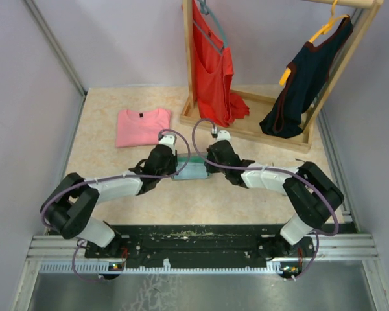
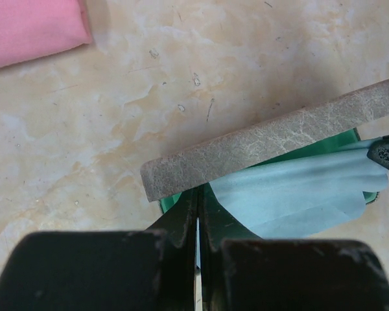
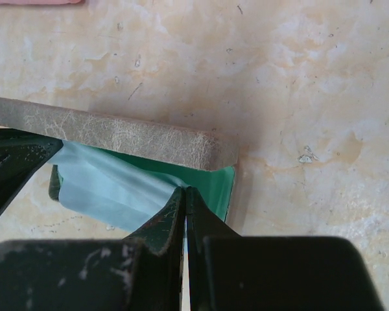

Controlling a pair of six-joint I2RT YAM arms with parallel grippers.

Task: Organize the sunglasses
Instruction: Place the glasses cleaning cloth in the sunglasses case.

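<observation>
The grey textured case (image 1: 193,171) lies open on the table between my two grippers. Its raised lid shows in the left wrist view (image 2: 272,139) and in the right wrist view (image 3: 117,133), with green lining (image 3: 217,188) below. The light blue cloth (image 2: 298,194) lies spread inside it, also in the right wrist view (image 3: 110,184). My left gripper (image 2: 198,194) is shut at the cloth's left end. My right gripper (image 3: 185,191) is shut at its right end, where the folds gather. The sunglasses are hidden.
A folded pink shirt (image 1: 142,125) lies at the back left, its corner in the left wrist view (image 2: 32,29). A wooden clothes rack (image 1: 246,129) stands at the back right with a red top (image 1: 214,65) and a dark top (image 1: 298,97) on hangers.
</observation>
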